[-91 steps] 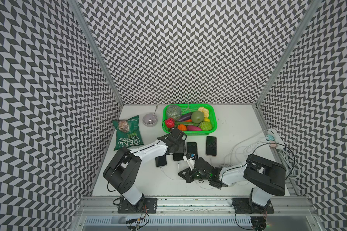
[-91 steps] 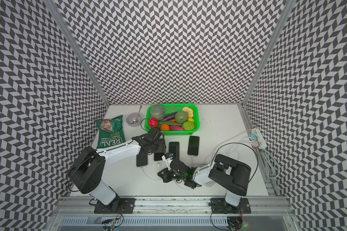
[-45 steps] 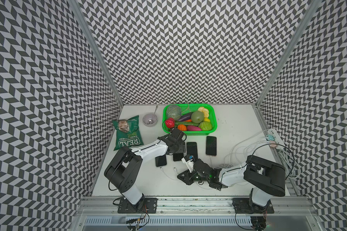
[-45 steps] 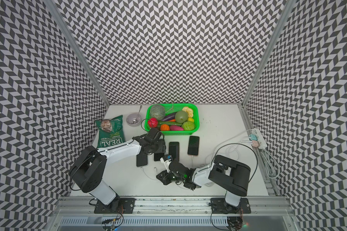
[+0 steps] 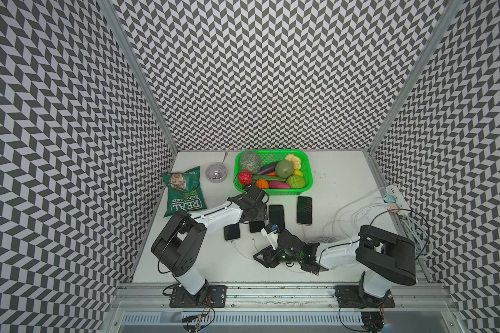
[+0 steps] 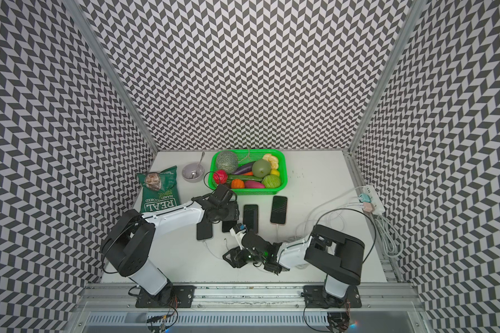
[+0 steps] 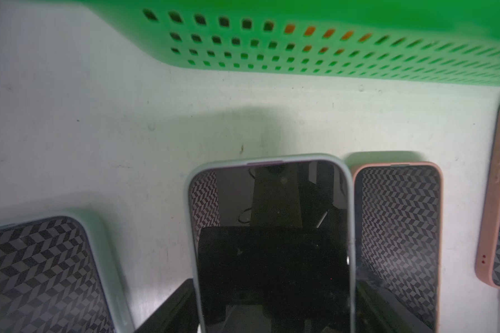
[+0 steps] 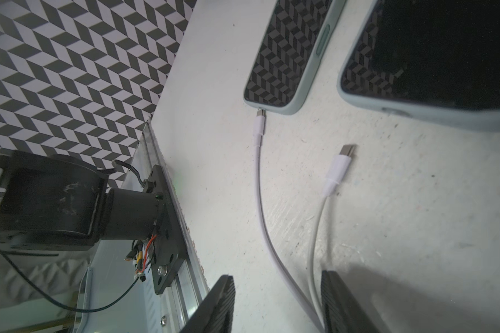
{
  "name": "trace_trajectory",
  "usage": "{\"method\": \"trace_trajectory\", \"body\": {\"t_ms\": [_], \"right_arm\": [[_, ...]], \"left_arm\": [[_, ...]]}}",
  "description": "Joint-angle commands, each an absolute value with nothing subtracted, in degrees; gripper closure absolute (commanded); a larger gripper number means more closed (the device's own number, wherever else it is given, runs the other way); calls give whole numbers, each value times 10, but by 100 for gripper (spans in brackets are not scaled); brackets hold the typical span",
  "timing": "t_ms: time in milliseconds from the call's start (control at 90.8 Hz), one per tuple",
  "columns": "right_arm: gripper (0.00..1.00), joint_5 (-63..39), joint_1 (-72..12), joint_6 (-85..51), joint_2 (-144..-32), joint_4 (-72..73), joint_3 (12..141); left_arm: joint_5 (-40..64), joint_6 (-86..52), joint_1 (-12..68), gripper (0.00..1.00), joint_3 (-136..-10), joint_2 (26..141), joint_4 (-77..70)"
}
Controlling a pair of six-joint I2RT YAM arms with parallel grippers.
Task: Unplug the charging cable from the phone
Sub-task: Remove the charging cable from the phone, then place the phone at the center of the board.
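Note:
In the left wrist view the phone [image 7: 269, 230], dark-screened in a pale case, is held a little above the table between the fingers [image 7: 171, 305] of my left gripper [image 7: 272, 317], which is shut on its sides. A top view shows the left gripper [image 5: 256, 219] covering most of that phone [image 5: 257, 228]. The white charging cable's plug [image 8: 341, 164] lies loose on the table, a short way from the phone's [image 8: 433, 57] end. My right gripper [image 8: 277, 302] is open and low over the table, with two white cables running between its fingers [image 8: 214, 305]. Both top views show the right gripper [image 5: 259, 256] [image 6: 228, 256].
A neighbouring phone [image 8: 292, 52] [image 5: 232, 232] has a cable plugged in, as does the pink-cased phone [image 5: 304, 210]. Another phone [image 5: 276, 214] lies between. Behind stand a green basket [image 5: 308, 184] of vegetables, a bowl [image 5: 216, 172], a crisp bag [image 5: 184, 191]; a power strip [image 5: 393, 199] sits right.
My right gripper has opened and let go of the cable, drawing back a little toward the table's front. The left arm has stayed on the phone.

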State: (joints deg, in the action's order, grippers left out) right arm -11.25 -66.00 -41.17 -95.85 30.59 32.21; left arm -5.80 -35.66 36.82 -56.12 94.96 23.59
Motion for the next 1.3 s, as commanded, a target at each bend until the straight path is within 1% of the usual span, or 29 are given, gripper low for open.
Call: {"method": "trace_trajectory", "body": {"t_ms": [0,209,419,573,716,848,903,991,1058,1135,1179,1289], "right_arm": [[45,-86,-665,-391,-917,296,323],[39,-71,-667,-379,-856,274,306],[32,-49,-668,-370,-779,246,282],[25,-22,-668,-367,-722,219,263],[20,3,-667,-368,-683,195,251],[18,23,-666,-373,-659,183,240],[17,27,-665,-372,-653,181,238],[16,32,-662,-373,-646,176,236],[16,34,-659,-373,-642,173,233],[16,35,-654,-374,-637,171,232],[16,35,-652,-374,-634,167,231],[15,36,-643,-374,-621,161,228]], "left_arm": [[-71,-351,367,100,-570,953,213],[-80,-351,367,98,-565,960,210],[-90,-351,367,92,-565,970,209],[-97,-351,367,83,-565,978,210],[-106,-352,367,75,-562,980,214],[-109,-352,367,61,-556,980,214],[-111,-352,367,50,-554,979,214],[-110,-353,367,28,-552,981,213],[-109,-353,367,16,-553,981,214],[-107,-351,367,4,-552,981,215],[-106,-350,367,0,-552,980,216],[-106,-349,367,0,-549,974,215]]}}
